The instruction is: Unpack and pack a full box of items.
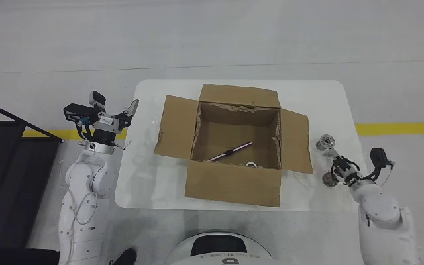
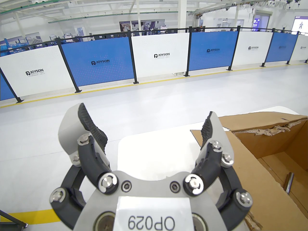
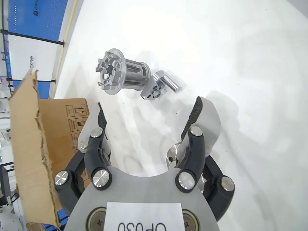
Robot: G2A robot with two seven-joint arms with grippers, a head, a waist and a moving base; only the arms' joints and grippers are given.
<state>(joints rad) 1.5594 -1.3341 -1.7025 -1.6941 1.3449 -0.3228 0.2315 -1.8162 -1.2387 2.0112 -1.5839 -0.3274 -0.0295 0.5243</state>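
Left end effector (image 2: 146, 116): released, fingers spread wide with nothing between them. It sits at the left of the top view, by the left edge of the surface (image 1: 318, 93), apart from the box.

Right end effector (image 3: 148, 102): released, fingers spread and holding nothing. It sits at the lower right of the top view, over the right end of the surface.

Metal disc part (image 3: 171, 156): just beside one finger of the right end effector and partly hidden behind it.

Flanged metal cylinder (image 3: 120, 75): stands upright on the surface beyond the right end effector, just right of the box's right flap.

Small metal block with pin (image 3: 160, 86): touches the cylinder's narrow end.

Cardboard box (image 1: 179, 126): at the centre of the surface, with all four flaps folded out. The right flap lies between the box interior and the metal parts.

Metal rod (image 1: 230, 153): lies aslant on the box floor.

Small white item (image 1: 252, 164): on the box floor near the front wall; its kind cannot be told.
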